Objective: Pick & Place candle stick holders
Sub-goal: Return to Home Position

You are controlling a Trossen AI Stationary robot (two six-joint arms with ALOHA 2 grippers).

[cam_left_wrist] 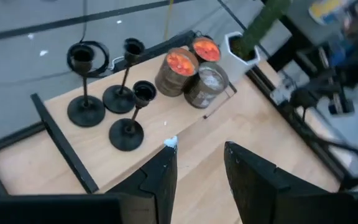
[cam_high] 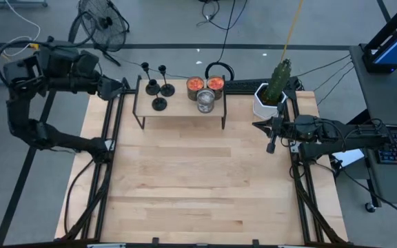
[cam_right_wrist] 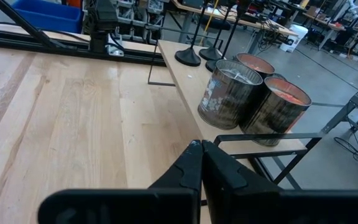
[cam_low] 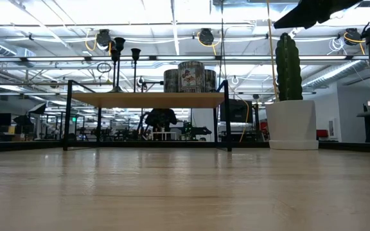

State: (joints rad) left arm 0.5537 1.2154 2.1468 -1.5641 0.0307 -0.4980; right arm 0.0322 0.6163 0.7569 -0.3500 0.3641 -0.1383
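Observation:
Three matte-black candle stick holders [cam_high: 158,87] stand upright on their round bases at the left end of a small raised wooden shelf [cam_high: 181,109]; they also show in the left wrist view [cam_left_wrist: 112,102] and the low view [cam_low: 117,61]. My left gripper [cam_left_wrist: 199,155] is open, held high near the table's far left corner, left of the shelf, touching nothing. My right gripper [cam_right_wrist: 201,155] is shut and empty at the table's right edge.
Three tin cans [cam_high: 205,91] stand on the shelf's right half, two with orange-red tops. A white pot with a green cactus [cam_high: 273,89] stands at the far right. Bare wooden tabletop [cam_high: 198,179] lies in front of the shelf.

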